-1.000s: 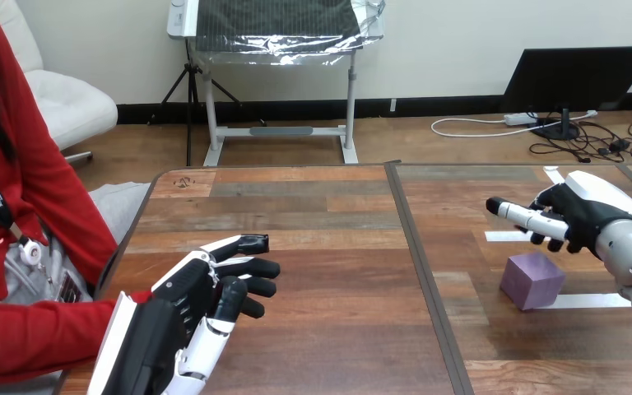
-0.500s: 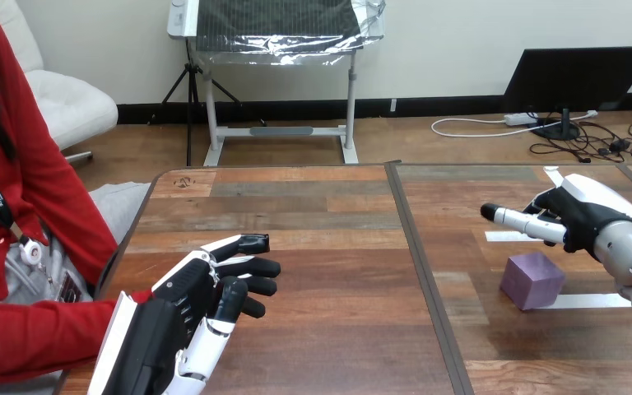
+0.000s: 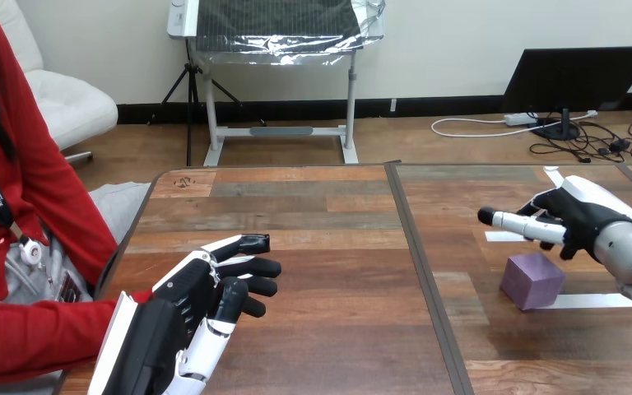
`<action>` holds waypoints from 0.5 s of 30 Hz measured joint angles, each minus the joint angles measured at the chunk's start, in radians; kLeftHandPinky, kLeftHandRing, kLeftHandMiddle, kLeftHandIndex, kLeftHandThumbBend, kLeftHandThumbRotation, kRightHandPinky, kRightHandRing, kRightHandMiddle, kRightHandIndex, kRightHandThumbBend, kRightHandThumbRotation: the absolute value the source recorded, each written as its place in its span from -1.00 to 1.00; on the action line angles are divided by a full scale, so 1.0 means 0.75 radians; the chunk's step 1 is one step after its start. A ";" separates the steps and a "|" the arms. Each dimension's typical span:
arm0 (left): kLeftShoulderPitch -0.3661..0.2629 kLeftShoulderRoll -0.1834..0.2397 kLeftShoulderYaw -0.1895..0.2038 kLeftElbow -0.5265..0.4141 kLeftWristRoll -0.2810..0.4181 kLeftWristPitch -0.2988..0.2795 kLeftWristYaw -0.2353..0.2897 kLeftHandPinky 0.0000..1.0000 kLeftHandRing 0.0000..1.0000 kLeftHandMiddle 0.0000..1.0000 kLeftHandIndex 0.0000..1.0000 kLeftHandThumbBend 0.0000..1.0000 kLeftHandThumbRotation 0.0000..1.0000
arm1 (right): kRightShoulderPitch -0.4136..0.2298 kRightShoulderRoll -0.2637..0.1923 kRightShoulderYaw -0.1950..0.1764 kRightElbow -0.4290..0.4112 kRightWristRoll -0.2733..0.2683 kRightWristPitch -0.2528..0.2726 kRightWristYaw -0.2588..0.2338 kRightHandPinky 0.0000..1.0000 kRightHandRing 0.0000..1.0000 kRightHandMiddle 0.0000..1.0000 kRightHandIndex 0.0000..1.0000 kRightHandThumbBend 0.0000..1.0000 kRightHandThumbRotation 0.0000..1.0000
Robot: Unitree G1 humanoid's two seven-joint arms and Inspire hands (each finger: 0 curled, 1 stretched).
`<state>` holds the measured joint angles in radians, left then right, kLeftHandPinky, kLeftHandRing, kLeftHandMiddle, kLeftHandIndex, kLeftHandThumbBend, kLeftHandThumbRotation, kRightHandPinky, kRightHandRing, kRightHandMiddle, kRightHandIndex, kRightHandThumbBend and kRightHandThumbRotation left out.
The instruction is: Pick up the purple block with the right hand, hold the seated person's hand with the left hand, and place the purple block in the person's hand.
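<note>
The right hand [image 3: 580, 216] hangs over the table [image 3: 337, 271] loosely spread and holding nothing, one finger stretched straight out sideways. The purple block [image 3: 531, 280] sits just below and nearer than it, untouched, flat on the wood. The left hand [image 3: 183, 319] is held well above the table on the near left side with its fingers relaxed and nothing in them. A red sleeve [image 3: 33, 341] runs in beneath its wrist end, and I can't tell whether the person's hand is under there or touching it. The risk I see is the right hand coming down off-centre: that outstretched finger could clip a top edge and shove or tip the block away rather than close round it. If the left hand has no real hold, the handover has no steady target. The block's faces look plain, with no label or writing I can make out.
</note>
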<state>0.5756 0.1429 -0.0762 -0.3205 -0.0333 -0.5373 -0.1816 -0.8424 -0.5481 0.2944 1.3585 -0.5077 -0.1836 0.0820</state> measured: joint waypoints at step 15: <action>0.000 0.000 0.001 0.000 0.000 0.000 -0.008 0.13 0.29 0.35 0.46 -0.17 0.60 | 0.029 0.000 -0.041 0.000 0.057 -0.047 0.031 0.36 0.52 0.56 0.54 0.49 0.52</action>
<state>0.5755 0.1431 -0.0757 -0.3203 -0.0332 -0.5375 -0.1877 -0.8205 -0.5483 0.2634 1.3585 -0.4650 -0.2187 0.1053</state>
